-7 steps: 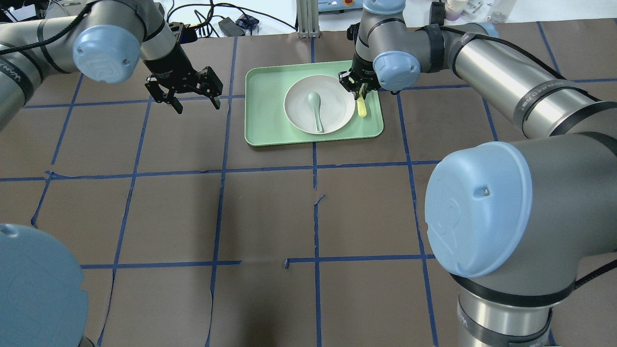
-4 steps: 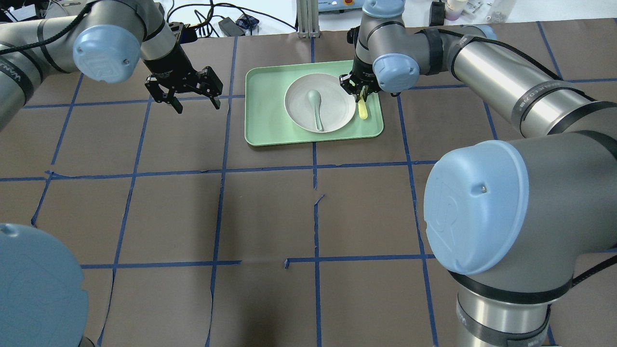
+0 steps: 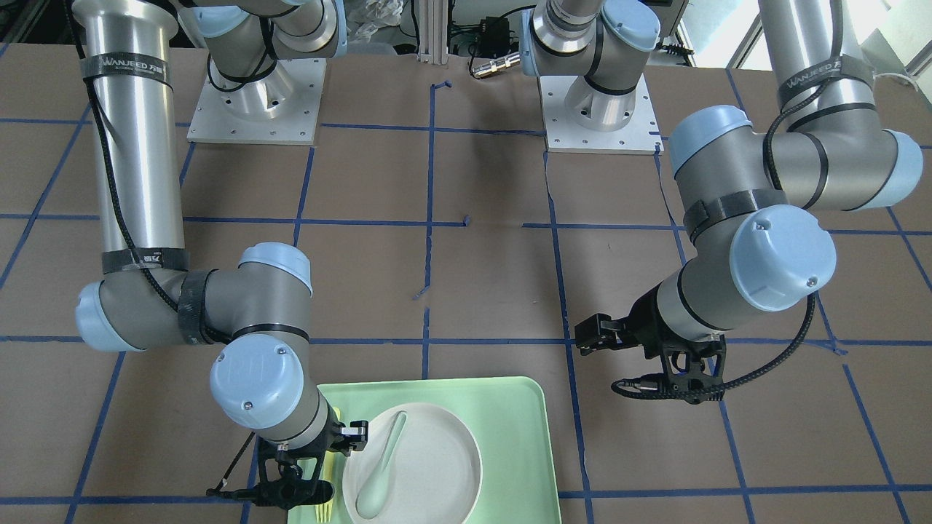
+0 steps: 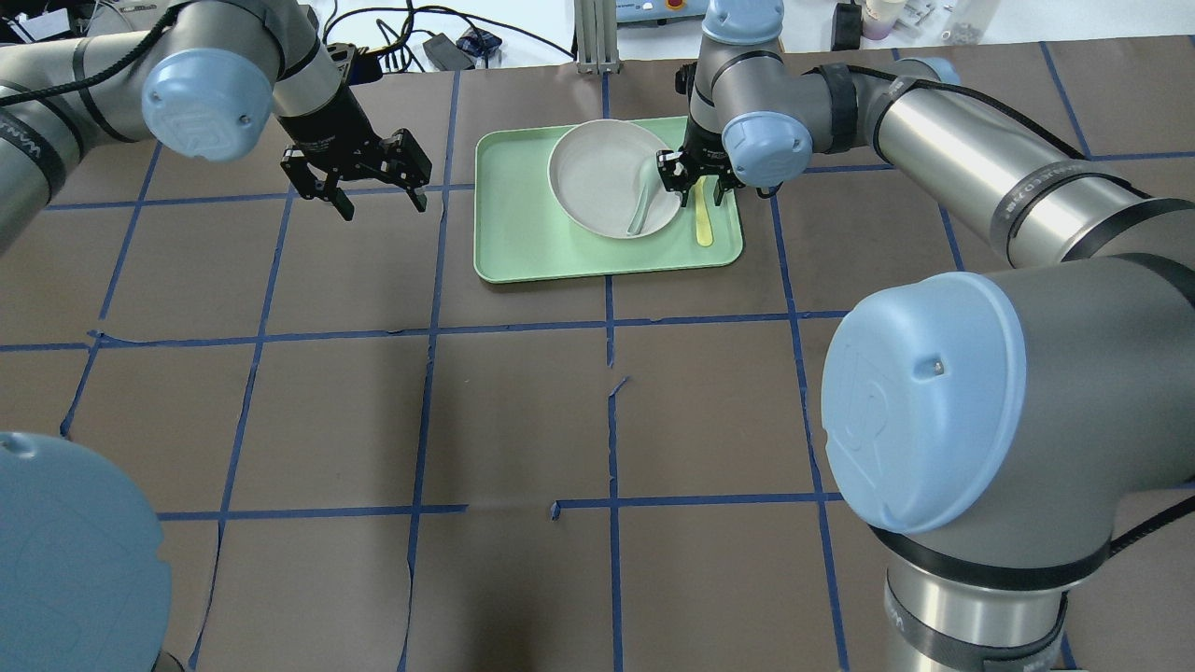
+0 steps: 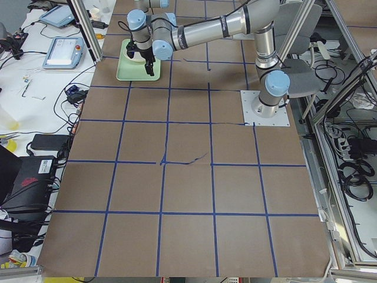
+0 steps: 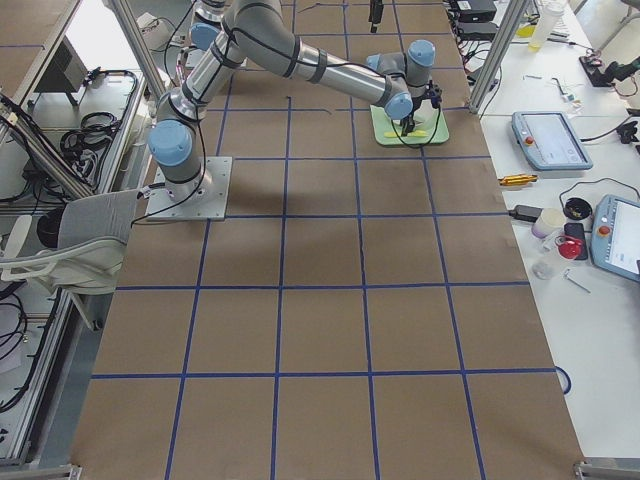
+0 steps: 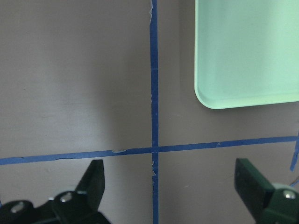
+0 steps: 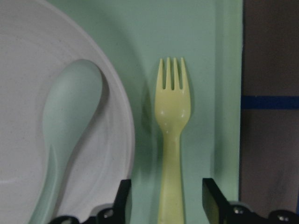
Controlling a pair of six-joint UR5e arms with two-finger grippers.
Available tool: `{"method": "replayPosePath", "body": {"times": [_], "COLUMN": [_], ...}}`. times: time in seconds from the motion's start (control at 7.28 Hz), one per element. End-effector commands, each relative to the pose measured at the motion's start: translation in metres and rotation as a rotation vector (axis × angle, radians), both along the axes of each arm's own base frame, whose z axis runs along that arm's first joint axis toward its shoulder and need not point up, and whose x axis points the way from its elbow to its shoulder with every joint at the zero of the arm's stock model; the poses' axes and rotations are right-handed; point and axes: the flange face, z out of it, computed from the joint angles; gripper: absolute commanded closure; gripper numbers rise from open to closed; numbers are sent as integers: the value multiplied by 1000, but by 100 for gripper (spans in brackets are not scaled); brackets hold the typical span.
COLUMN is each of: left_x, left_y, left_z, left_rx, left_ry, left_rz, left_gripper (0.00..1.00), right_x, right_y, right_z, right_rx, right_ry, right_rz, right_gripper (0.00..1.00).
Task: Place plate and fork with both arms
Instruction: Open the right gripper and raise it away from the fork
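The off-white plate (image 4: pixel 597 173) lies on the mint-green tray (image 4: pixel 523 229) with a pale grey-green spoon (image 4: pixel 642 210) at its right rim. The yellow-green fork (image 4: pixel 703 224) lies on the tray right of the plate, tines towards the far edge. My right gripper (image 4: pixel 694 184) is open, with its fingers astride the fork's handle. In the right wrist view the fork (image 8: pixel 172 107) runs between the two fingertips (image 8: pixel 122 200), and the plate (image 8: pixel 46 46) is just left of them. My left gripper (image 4: pixel 373 191) is open and empty over the table, left of the tray.
The table is covered in brown paper with a blue tape grid. Cables and devices lie beyond the far edge (image 4: pixel 448 47). The tray's corner (image 7: pixel 247 46) shows in the left wrist view. The arm bases (image 3: pixel 251 102) stand on the robot's side.
The plate has shifted towards the tray's far edge and the spoon has slid to the plate's right rim. The right gripper's fingers now stand wider apart around the fork. The left arm has not moved.
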Motion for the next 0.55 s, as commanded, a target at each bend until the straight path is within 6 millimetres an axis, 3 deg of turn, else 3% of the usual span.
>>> {"method": "replayPosePath", "body": {"times": [0.0,0.14,0.41], "left_x": [0,0,-2], "left_y": [0,0,2], "left_z": [0,1,6], "left_rx": [-1,0,-3], "left_ry": [-3,-5,-11], "left_rz": [0,-1,-6], "left_gripper": [0,0,0], "right_x": [-3,-3,-3], "right_y": [-2,0,12], "right_z": [11,32,78], "right_rx": [-17,-42,-79], "right_ry": [-3,-8,-19], "right_rz": [-5,-7,8], "right_gripper": [5,0,0]}}
